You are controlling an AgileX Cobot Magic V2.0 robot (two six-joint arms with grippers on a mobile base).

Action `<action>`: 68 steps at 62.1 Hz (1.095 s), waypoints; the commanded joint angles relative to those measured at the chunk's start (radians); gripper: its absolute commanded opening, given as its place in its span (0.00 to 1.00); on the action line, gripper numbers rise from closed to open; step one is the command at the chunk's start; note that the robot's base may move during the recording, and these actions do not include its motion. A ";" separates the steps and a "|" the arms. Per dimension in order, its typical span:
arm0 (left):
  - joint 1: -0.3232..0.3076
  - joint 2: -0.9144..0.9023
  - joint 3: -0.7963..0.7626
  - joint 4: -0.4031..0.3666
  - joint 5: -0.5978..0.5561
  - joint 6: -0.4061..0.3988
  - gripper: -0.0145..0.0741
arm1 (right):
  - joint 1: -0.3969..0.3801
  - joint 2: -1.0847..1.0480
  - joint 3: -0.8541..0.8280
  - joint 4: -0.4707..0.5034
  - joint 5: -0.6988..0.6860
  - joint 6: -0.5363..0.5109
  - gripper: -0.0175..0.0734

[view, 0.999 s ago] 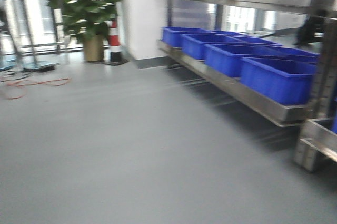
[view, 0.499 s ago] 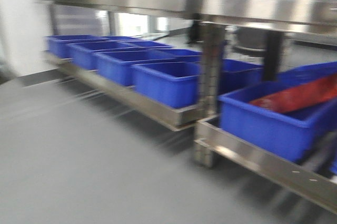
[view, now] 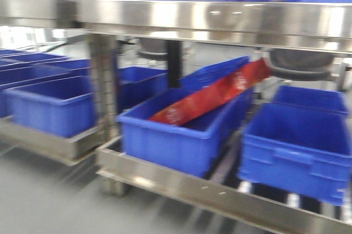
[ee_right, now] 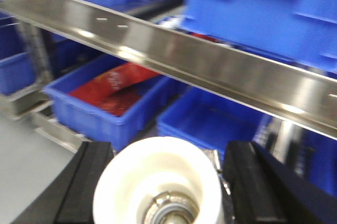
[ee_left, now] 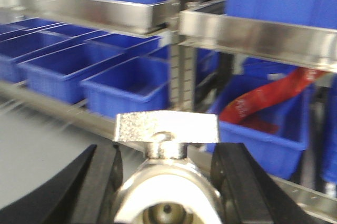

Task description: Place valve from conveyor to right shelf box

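In the left wrist view a shiny metal valve (ee_left: pixel 166 187) with a flat T-handle (ee_left: pixel 166 127) sits between the black fingers of my left gripper (ee_left: pixel 167 153), which is shut on its body. The right wrist view shows my right gripper (ee_right: pixel 168 153) shut on a valve with a round white end cap (ee_right: pixel 158 176) facing the camera. Blue shelf boxes stand ahead: one holds a long red packet (view: pixel 214 95), and a blue box (view: pixel 297 151) to its right looks bare inside. The conveyor is out of view. Neither gripper appears in the front view.
A steel shelf rail (view: pixel 220 22) runs across at upper height, with more blue boxes on top. A steel post (view: pixel 104 80) stands left of the box with the packet. A lower steel ledge (view: pixel 181 181) carries the boxes. Grey floor lies in front.
The front view has swung right along the shelving. The plant and the striped cone have left the picture, and the box with the red packet has come to the middle.
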 commanded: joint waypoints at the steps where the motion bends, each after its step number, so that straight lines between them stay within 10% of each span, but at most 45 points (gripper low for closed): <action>1: -0.003 -0.005 -0.006 -0.009 -0.053 -0.004 0.04 | -0.002 -0.008 -0.008 -0.007 -0.083 -0.006 0.01; 68: -0.003 -0.005 -0.006 -0.009 -0.053 -0.004 0.04 | -0.002 -0.008 -0.008 -0.007 -0.083 -0.006 0.01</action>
